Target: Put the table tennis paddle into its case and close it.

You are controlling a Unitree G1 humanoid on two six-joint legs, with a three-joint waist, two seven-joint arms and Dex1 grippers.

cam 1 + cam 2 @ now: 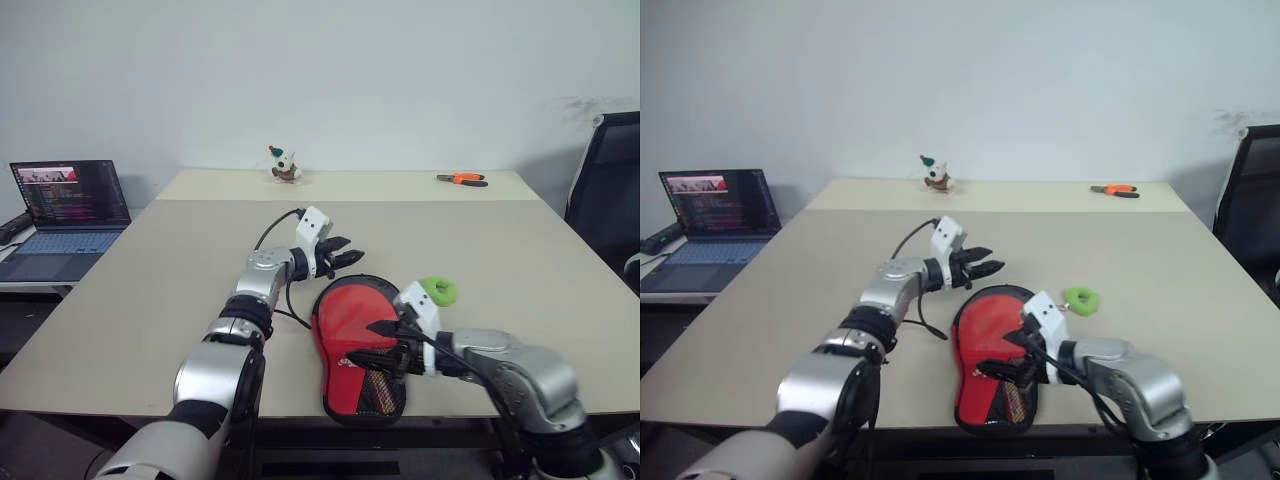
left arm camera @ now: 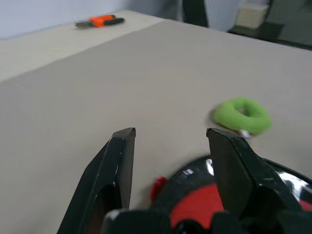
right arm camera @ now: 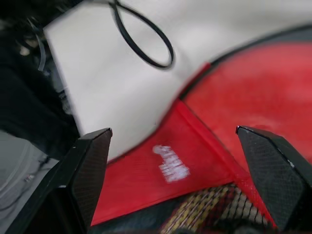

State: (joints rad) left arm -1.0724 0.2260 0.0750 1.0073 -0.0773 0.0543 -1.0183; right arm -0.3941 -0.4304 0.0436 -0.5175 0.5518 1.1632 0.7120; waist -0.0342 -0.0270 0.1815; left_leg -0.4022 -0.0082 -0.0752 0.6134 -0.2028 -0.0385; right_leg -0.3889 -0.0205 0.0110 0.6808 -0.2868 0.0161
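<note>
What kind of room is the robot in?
Probably an office or lab: a plain white wall, a big beige table, an open laptop on a side desk, a black office chair and orange pliers.

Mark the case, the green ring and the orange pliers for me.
case [image 1: 350,330]: left eye view, on its red upper panel.
green ring [image 2: 242,116]: left wrist view, on the ring's near rim.
orange pliers [image 1: 1115,190]: right eye view, on the orange handles, far table edge.

Case: whether zipper rim is shut cannot be told; right gripper covers part of mesh end. White lettering blurred, unreadable. Figurine too small to identify.
</note>
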